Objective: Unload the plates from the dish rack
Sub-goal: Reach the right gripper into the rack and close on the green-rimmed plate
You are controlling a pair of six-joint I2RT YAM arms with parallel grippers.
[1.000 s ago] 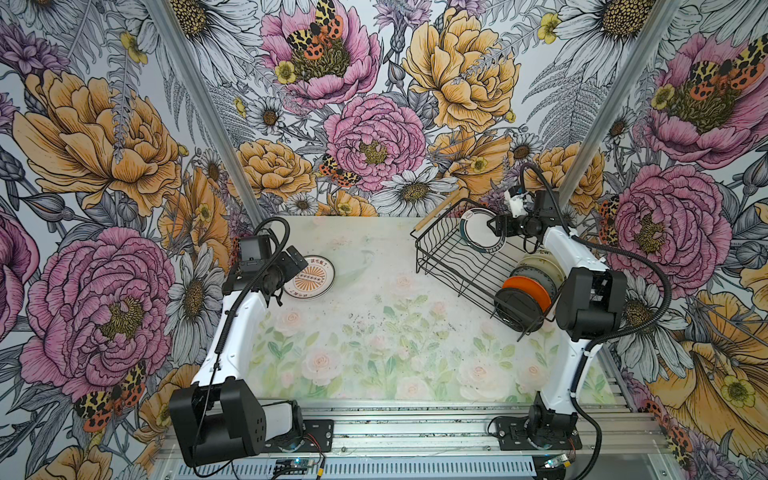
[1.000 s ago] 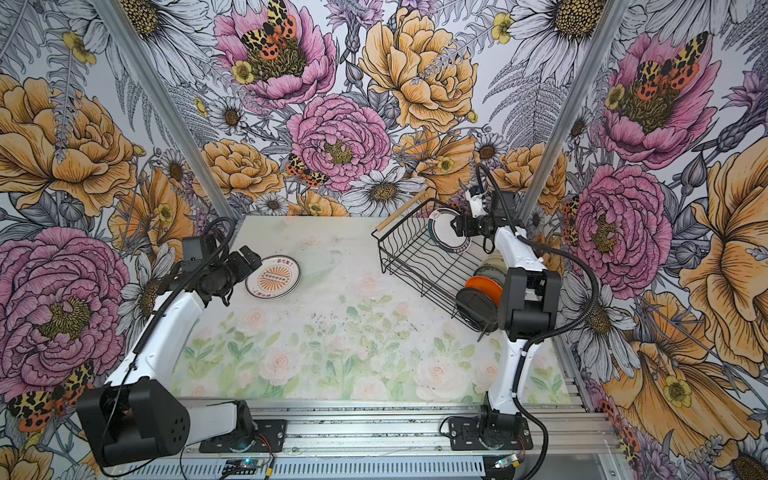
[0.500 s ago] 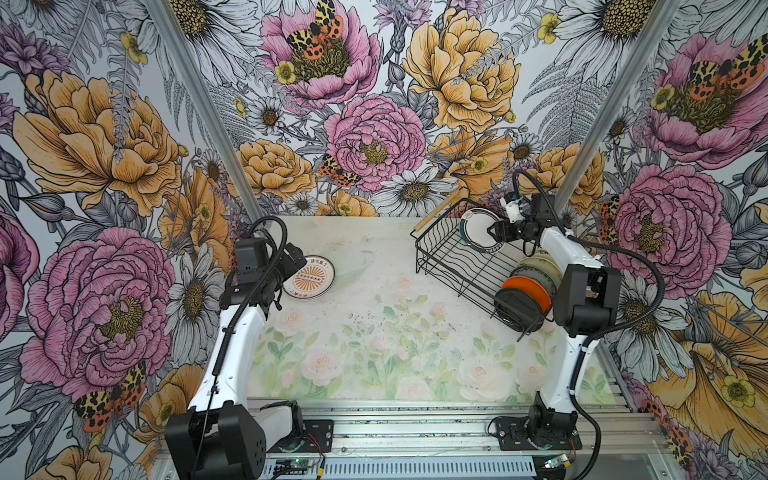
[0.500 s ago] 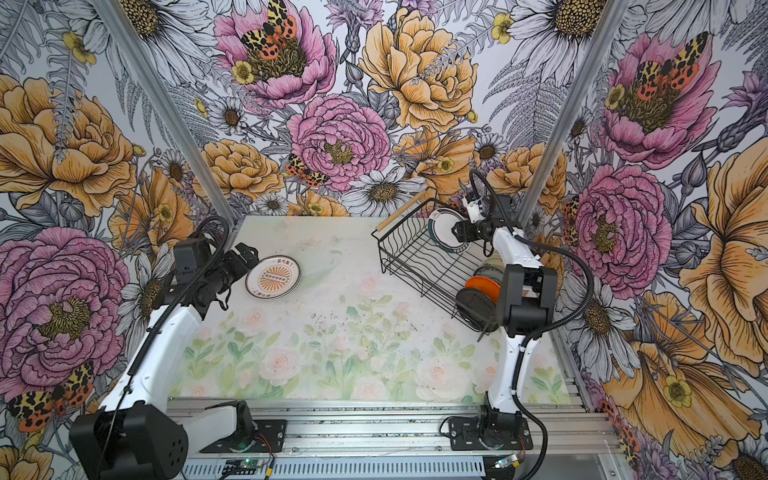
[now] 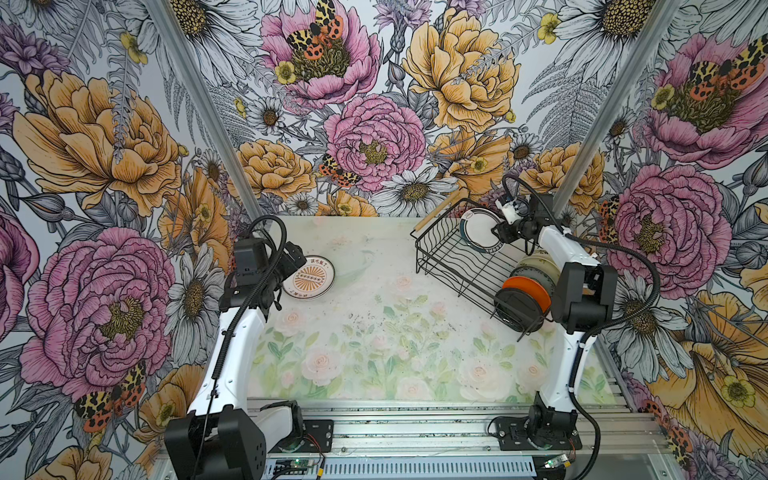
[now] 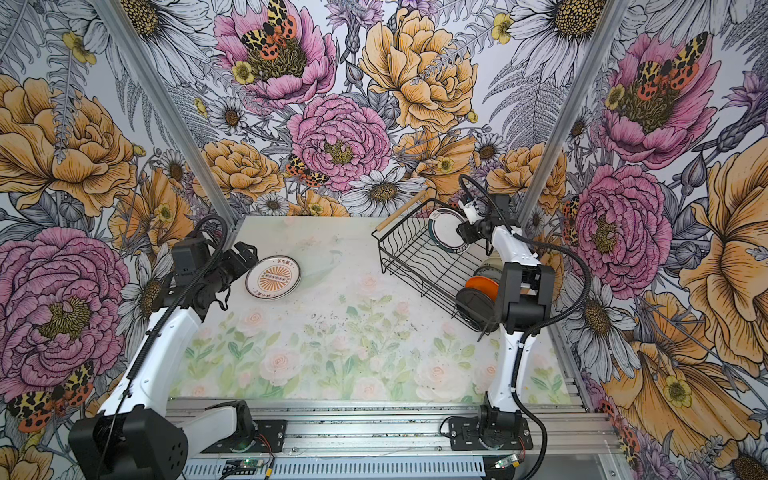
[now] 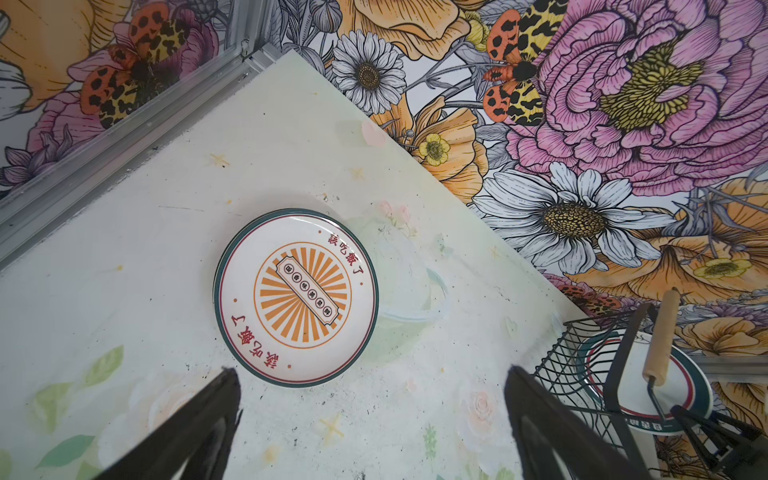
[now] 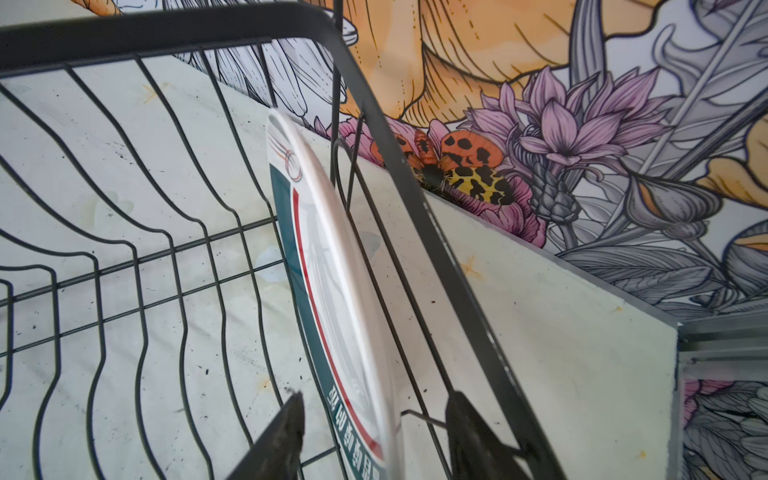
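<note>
I am closing my right gripper (image 8: pixel 374 397), not yet clamped, onto the right-of-centre white teal-rimmed round plate (image 5: pixel 478 230), starting its unloading.

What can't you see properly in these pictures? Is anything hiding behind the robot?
Plates at the dish rack's near end: the right arm covers part of them in both top views; count unclear.
Teal-rimmed plate's writing: cut by the right wrist view's bottom edge, too small in top views.
Left claw: only two fingertips show in the left wrist view; the edge cuts off the rest.
</note>
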